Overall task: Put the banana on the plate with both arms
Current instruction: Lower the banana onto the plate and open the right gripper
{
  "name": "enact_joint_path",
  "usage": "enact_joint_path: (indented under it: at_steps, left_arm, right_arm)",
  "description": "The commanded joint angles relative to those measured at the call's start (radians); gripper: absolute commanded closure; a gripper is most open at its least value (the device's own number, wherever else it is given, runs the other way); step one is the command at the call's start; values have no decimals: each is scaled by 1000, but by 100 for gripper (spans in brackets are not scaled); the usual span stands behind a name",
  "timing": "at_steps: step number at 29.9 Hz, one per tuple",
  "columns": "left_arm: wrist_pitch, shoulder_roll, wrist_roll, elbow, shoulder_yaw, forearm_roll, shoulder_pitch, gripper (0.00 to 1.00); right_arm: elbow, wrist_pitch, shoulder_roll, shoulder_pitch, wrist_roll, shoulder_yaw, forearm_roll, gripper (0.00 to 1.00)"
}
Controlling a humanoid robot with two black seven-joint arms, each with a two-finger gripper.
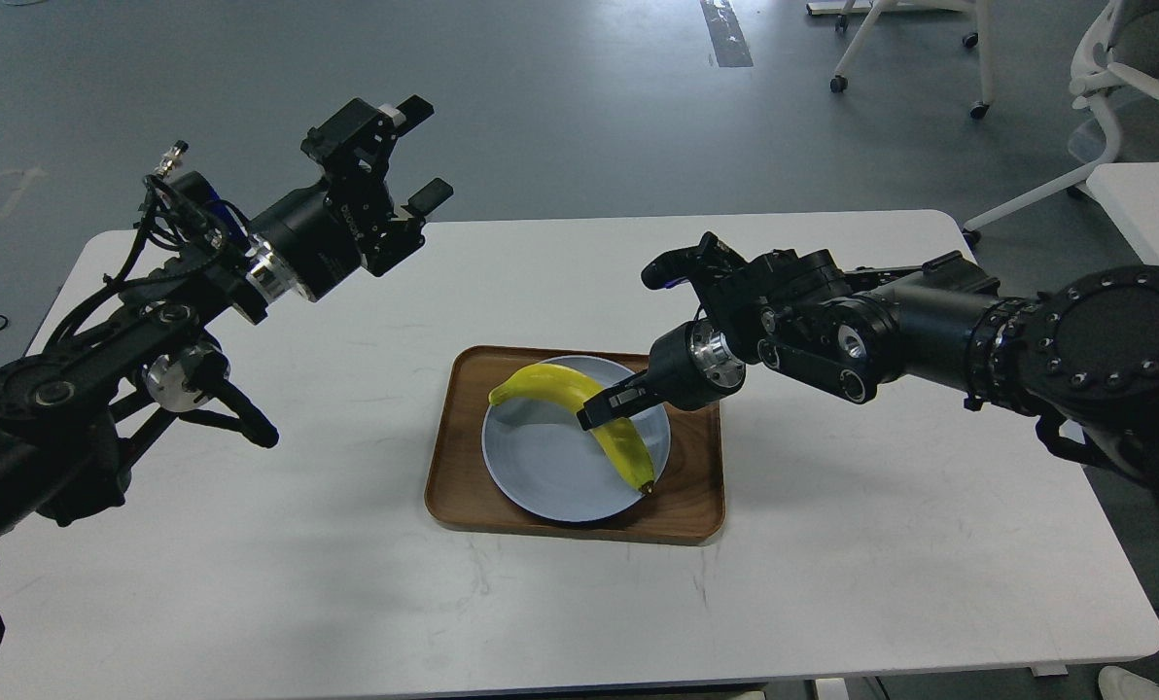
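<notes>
Item 1. Curved bright yellow banana with a small dark tip: lies across the upper right part of the plate, stem end toward the plate's far-left rim, dark tip at the near-right rim, just over the edge.

Item 2. Round, shallow, pale blue-grey plate: sits inside a rectangular brown wooden tray with rounded corners, on the white desk.

Item 3. Right tool, black, on the arm entering from the right: low over the plate, fingertips at the banana's middle. Whether the fingers are clamped on the fruit or slightly parted cannot be told; they are seen small and dark.

Item 4. Left tool, black with white lettering: raised well above the far-left part of the desk, fingers apart, holding nothing, well apart from the tray.

Step in hand, by judgement: the placing stage, near its end, since the banana appears to rest on the plate.

Next move calls for: parting the right tool's fingers if closed, then lifting straight up without dragging the fruit off the near rim.
</notes>
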Motion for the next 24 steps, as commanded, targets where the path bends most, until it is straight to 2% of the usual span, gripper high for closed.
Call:
enact_joint_path:
  at_steps: [1, 4, 7, 8, 12, 14, 19, 24]
  left_arm:
    - [-1, 9, -3, 0, 0, 0, 1, 2]
    - [-1, 11, -3, 0, 0, 0, 1, 2]
    - [-3, 11, -3, 0, 0, 0, 1, 2]
    - [-4, 11, -3, 0, 0, 0, 1, 2]
    - [-4, 11, -3, 0, 0, 0, 1, 2]
    - [-4, 11, -3, 0, 0, 0, -1, 2]
    - [-4, 12, -3, 0, 0, 0, -1, 2]
    - [-1, 4, -3, 3, -2, -3, 5, 2]
  right_arm:
    - [-3, 0, 0, -1, 0, -1, 0, 53]
    - [-3, 0, 0, -1, 0, -3, 6, 47]
    - [-5, 0, 0, -3, 0, -1, 8, 33]
    - [-5, 0, 0, -1, 0, -3, 8, 25]
    - [-5, 0, 0, -1, 0, 2, 9, 15]
    - [-3, 0, -4, 5, 0, 6, 14, 5]
    - [15, 0, -130, 52, 0, 40, 100, 4]
    - [69, 0, -314, 30, 0, 230, 251, 3]
